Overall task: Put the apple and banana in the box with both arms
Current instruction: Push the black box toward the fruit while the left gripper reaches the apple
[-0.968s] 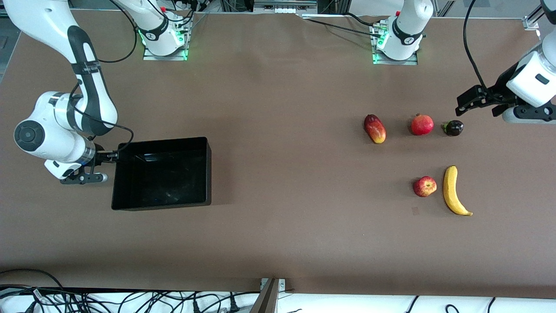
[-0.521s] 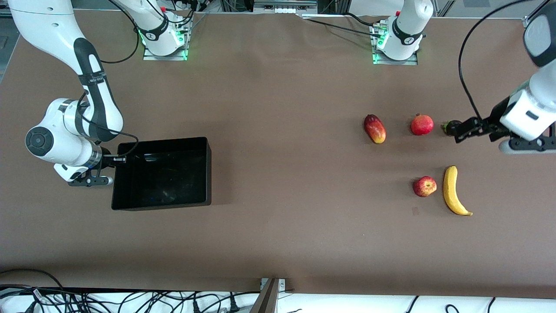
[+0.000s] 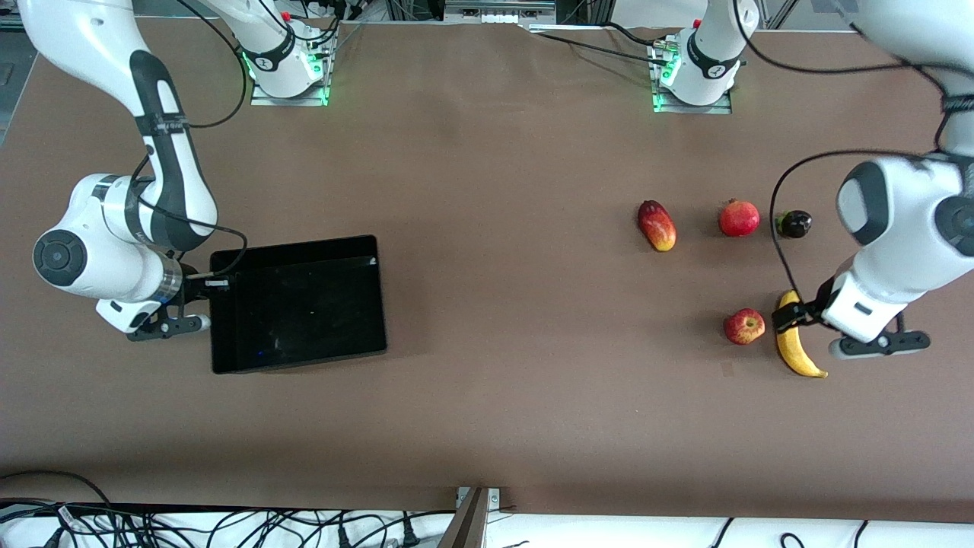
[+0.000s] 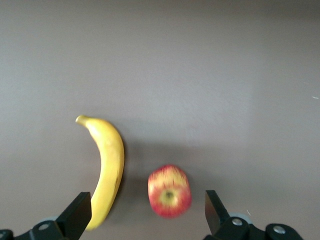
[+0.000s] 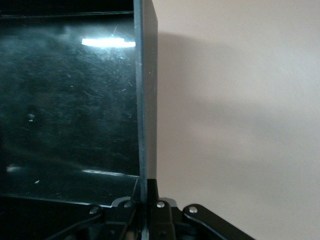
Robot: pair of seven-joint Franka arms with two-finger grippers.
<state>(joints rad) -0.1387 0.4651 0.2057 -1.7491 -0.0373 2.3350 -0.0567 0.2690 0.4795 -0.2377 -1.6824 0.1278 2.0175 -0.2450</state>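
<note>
The apple [image 3: 744,326] lies on the table beside the banana [image 3: 797,352], toward the left arm's end. My left gripper [image 3: 791,315] hangs open above them. In the left wrist view the banana [image 4: 107,165] and the apple [image 4: 169,191] lie between the spread fingers of the left gripper [image 4: 145,220], untouched. The black box [image 3: 304,243] stands toward the right arm's end. My right gripper [image 3: 216,283] is shut on the box's end wall; the right wrist view shows that wall [image 5: 145,100] running edge-on into the right gripper [image 5: 148,202].
A red-yellow mango [image 3: 657,225], a red pomegranate [image 3: 739,218] and a small dark fruit [image 3: 794,224] lie in a row farther from the front camera than the apple and banana. Bare brown table lies between the box and the fruit.
My left gripper has moved from beside the small dark fruit to over the banana and apple. My right gripper has shifted the box a little toward the left arm's end.
</note>
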